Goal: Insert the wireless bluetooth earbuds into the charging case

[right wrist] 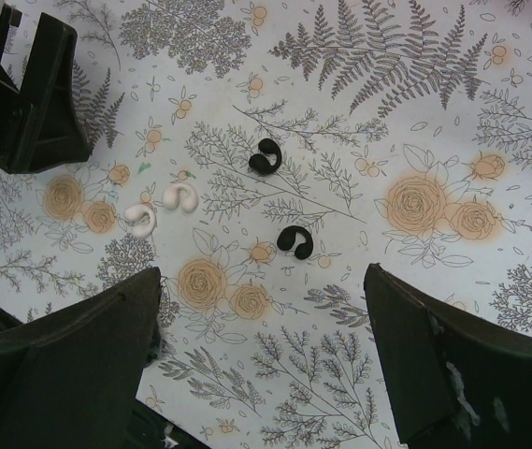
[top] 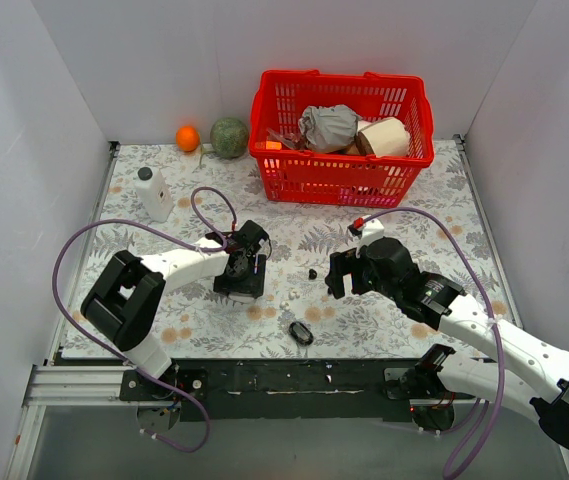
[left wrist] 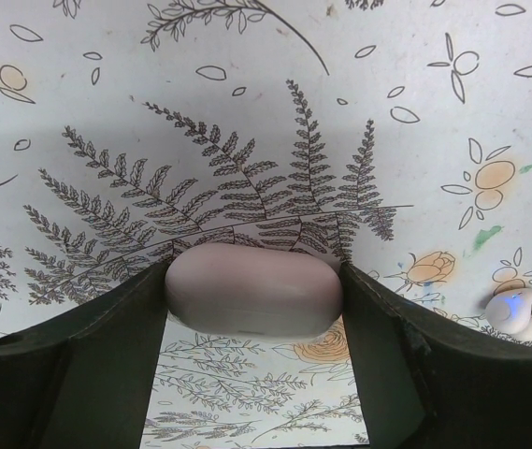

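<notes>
We find the left gripper [left wrist: 254,297] closed on the charging case [left wrist: 247,281]. The case lies crosswise between the jaws, with each finger touching one rounded end, above the patterned cloth [left wrist: 247,112].

The right gripper [right wrist: 261,273] has its jaws spread wide and holds nothing. The nearer black earbud [right wrist: 294,241] lies on the cloth just ahead of the gap between the jaws. The farther black earbud [right wrist: 266,156] lies beyond it, and the two do not touch. Two white buds [right wrist: 140,217] lie side by side to their left.
</notes>
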{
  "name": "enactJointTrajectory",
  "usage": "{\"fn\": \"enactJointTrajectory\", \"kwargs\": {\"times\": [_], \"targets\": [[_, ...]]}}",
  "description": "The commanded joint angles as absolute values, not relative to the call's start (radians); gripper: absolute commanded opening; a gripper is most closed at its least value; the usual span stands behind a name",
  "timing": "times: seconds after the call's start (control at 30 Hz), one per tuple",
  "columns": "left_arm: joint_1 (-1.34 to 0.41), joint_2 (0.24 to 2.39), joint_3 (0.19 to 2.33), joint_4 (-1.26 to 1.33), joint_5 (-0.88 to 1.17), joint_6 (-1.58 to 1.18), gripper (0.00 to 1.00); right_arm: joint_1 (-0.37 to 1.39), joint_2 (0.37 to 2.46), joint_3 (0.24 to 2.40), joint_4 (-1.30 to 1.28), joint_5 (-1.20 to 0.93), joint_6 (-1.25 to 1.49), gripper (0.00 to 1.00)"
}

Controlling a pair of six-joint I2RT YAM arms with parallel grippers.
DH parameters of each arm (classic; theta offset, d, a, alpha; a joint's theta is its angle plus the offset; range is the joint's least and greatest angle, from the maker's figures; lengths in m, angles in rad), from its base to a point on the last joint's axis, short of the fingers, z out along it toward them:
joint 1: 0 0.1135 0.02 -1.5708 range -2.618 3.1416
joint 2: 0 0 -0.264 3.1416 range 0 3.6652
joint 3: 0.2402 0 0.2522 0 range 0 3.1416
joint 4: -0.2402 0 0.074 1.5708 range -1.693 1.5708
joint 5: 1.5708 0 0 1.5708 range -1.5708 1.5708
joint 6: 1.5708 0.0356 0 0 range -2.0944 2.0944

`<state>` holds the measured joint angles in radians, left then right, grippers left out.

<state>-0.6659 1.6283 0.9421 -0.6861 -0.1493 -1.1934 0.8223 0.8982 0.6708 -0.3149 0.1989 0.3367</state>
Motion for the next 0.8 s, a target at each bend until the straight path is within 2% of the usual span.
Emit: {"fn": "enactJointTrajectory", "kwargs": {"times": [0.0,0.03,0.13,0.4,0.47,0.57,0.67,0.77], "targets": [[-0.666,1.635,0.893,-0.672,-0.161,-1.170,0.21,0.825,0.893,0.686,-0.314,0.195,0.336,0.97],[-0.667,1.622,0.893,-0.657,-0.152,-1.169,0.09,0.825,0.890,0.693,-0.314,0.195,0.336,0.97],[-0.669,1.539,0.891,-0.599,-0.117,-1.160,0.00,0.825,0.888,0.731,-0.322,0.198,0.334,0.97],[-0.692,1.195,0.812,-0.293,0.060,-1.102,0.00,0.825,0.899,0.868,-0.353,0.218,0.330,0.95],[-0.699,1.096,0.724,-0.137,0.163,-1.071,0.00,0.825,0.888,0.873,-0.341,0.216,0.330,0.93],[-0.722,0.959,0.573,0.104,0.210,-1.016,0.00,0.825,0.873,0.883,-0.325,0.183,0.302,0.90],[-0.742,0.849,0.401,0.343,0.274,-0.931,0.00,0.825,0.890,0.937,-0.371,0.146,0.281,0.90],[-0.752,0.744,0.318,0.500,0.310,-0.839,0.00,0.825,0.902,0.969,-0.387,0.078,0.264,0.90]]}}
